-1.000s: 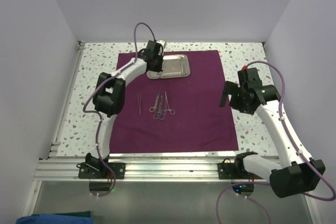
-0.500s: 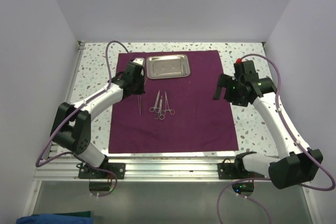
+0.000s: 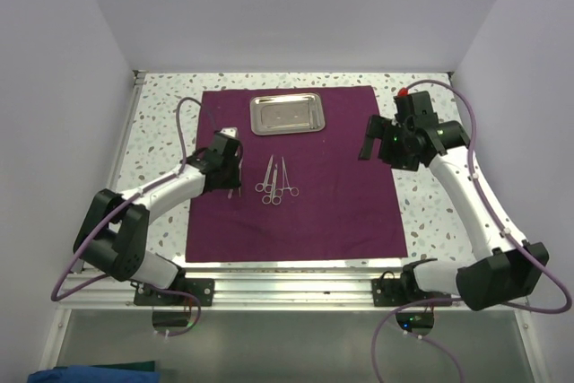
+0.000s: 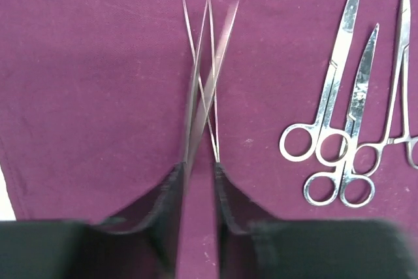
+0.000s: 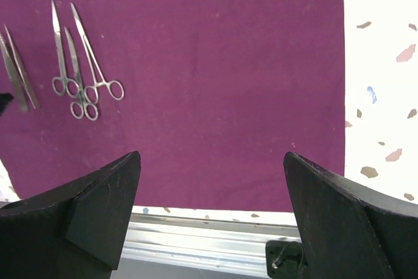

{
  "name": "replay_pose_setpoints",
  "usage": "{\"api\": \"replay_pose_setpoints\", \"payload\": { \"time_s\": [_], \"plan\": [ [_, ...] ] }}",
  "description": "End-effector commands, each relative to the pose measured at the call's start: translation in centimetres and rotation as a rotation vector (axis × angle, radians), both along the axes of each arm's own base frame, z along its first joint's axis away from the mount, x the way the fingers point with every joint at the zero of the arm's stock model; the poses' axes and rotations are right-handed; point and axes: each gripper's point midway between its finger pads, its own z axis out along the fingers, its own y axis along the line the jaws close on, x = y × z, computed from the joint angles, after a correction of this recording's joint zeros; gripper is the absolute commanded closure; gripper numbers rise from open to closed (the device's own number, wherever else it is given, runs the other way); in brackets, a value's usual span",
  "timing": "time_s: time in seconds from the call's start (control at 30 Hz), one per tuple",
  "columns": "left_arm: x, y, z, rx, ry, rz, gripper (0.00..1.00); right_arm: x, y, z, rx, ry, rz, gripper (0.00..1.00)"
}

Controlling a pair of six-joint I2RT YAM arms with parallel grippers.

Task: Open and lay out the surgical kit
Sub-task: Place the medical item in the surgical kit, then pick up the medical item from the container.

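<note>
Tweezers (image 4: 204, 76) — btwn L gripper (image 4: 197, 169) jaws

Robotics lab test cell: plain white walls (image 3: 296, 6) boxing in a speckled desk (image 3: 157, 87), aluminium rail (image 3: 287, 284) along its near edge, white left arm (image 3: 170, 187) and right arm (image 3: 475, 213) bolted there, purple cables (image 3: 179, 123) looping loose.

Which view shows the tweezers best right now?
Left wrist: the tweezers fill mid-frame, their thin legs clear, their ends between the left gripper's fingers. In top external that gripper hides most of them. Right wrist shows them small at its left edge.
</note>
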Motion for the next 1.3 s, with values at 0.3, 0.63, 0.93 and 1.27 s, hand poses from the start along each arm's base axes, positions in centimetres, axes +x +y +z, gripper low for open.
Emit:
{"api": "replay_pose_setpoints", "payload": {
  "time_s": [0.3, 0.63, 0.93, 1.27],
  "plan": [
    [4.5, -2.0, 6.2, -0.052, -0.146, -0.014, 0.31, 10.3, 3.0, 2.3, 0.029, -0.090, 0.004, 0.05],
    [6.7, -1.9, 10.1, -0.093, -0.189, -0.030, 0.30, 21.3, 8.8, -0.6, -0.028, -0.069, 0.064, 0.23],
    [4.4, -0.9, 8.9, -0.105, -0.149, -0.018, 0.31, 27.1, 13.0, -6.0, -0.001, -0.084, 0.070, 0.43],
    [0.4, 1.2, 8.0, -0.087, -0.107, 0.025, 0.31, 29.0, 15.3, -11.8, -0.087, -0.102, 0.091, 0.45]
  ]
}}
